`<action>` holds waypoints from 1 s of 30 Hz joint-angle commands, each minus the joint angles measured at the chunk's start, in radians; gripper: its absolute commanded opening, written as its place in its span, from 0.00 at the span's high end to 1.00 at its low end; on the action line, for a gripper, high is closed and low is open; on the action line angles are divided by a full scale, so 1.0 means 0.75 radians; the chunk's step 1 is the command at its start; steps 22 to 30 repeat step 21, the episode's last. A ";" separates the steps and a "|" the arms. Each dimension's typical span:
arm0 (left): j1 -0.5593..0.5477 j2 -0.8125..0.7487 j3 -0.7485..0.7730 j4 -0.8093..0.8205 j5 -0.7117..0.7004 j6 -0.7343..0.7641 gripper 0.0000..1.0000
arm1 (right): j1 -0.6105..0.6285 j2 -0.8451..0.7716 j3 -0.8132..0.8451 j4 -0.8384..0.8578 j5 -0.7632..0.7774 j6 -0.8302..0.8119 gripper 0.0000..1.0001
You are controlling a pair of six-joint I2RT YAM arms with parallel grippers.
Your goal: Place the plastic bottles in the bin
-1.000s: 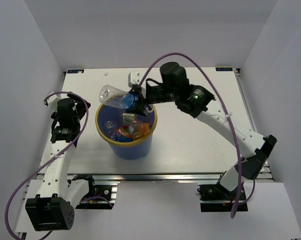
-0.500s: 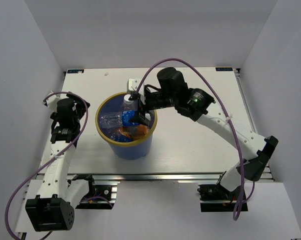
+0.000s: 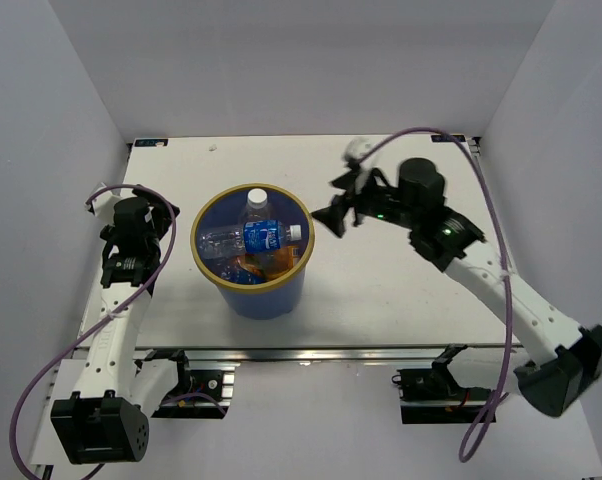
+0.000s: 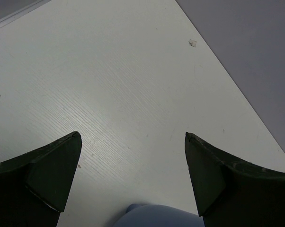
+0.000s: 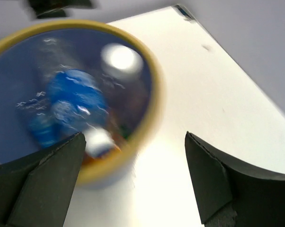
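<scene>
I count one bin (image 3: 271, 298) on the desk (image 3: 381, 290), two clear bottles (image 3: 217, 240) inside it, some orange bottles (image 3: 249, 268) below them that I cannot count well, and two grippers, the left gripper (image 4: 133, 142) and the right gripper (image 5: 133, 142).

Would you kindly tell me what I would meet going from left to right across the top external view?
Left gripper → bin holding the bottles → right gripper.
</scene>
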 commanded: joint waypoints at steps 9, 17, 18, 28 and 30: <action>0.004 0.021 0.020 0.007 -0.012 -0.003 0.02 | -0.545 -0.525 -1.045 0.591 0.276 0.564 0.11; 0.004 0.037 0.014 0.007 -0.018 -0.026 0.02 | -0.549 -0.639 -1.076 0.513 0.475 0.590 0.11; 0.004 0.035 0.014 0.007 -0.018 -0.028 0.02 | -0.549 -0.651 -1.088 0.531 0.471 0.595 0.11; 0.004 0.041 0.012 -0.001 -0.026 -0.034 0.02 | -0.549 -0.690 -1.127 0.550 0.475 0.597 0.11; 0.004 0.041 0.012 -0.001 -0.026 -0.034 0.02 | -0.549 -0.690 -1.127 0.550 0.475 0.597 0.11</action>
